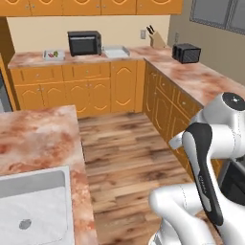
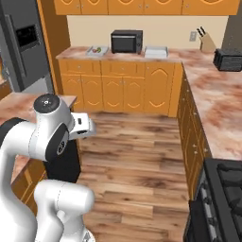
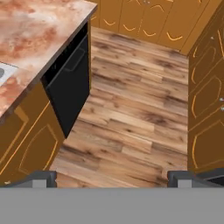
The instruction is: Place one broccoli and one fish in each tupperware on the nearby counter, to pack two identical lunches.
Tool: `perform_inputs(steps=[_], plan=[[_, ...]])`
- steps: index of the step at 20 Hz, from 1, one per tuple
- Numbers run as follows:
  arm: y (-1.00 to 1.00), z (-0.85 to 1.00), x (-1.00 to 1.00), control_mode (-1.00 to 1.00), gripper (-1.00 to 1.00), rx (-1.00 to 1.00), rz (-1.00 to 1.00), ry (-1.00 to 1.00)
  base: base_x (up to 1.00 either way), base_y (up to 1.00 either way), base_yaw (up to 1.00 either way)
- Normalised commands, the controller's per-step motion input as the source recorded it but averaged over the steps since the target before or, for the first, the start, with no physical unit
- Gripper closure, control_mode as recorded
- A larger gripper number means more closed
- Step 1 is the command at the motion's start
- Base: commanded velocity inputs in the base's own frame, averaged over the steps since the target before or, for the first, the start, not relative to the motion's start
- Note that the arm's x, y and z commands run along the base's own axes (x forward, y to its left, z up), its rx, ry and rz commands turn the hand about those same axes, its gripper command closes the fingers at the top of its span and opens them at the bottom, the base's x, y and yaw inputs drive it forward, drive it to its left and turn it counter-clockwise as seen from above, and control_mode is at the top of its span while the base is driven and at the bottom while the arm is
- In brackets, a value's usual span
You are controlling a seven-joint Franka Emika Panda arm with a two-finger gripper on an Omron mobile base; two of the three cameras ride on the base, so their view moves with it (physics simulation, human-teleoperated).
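Gripper (image 3: 112,178): jaws wide apart, nothing held | over wooden floor (image 3: 131,113) | beside black dishwasher (image 3: 70,89)

Warm wood-plank floor (image 1: 129,158) running between orange cabinets (image 1: 91,91) with small round knobs. Cream wall (image 2: 156,28) above, hung with upper cabinets (image 2: 142,5). Left of those orange cabinets, a grey fridge (image 2: 23,47). Right of them, a dark window (image 1: 215,14) and a black stove (image 2: 222,198). Opposite them, a white sink (image 1: 33,210) and black dishwasher front (image 3: 70,92).
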Motion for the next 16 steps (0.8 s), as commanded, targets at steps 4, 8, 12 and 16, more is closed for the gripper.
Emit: perform_inputs(steps=[4, 8, 12, 16], plan=[[0.00, 0.00, 0.00, 1.00, -1.00, 0.00, 0.00, 0.00, -1.00, 0.04, 0.00], [0.00, 0.00, 0.00, 1.00, -1.00, 0.00, 0.00, 0.00, -1.00, 0.03, 0.00], [0.00, 0.00, 0.00, 1.00, -1.00, 0.00, 0.00, 0.00, -1.00, 0.04, 0.00], [0.00, 0.00, 0.00, 1.00, -1.00, 0.00, 0.00, 0.00, -1.00, 0.04, 0.00]])
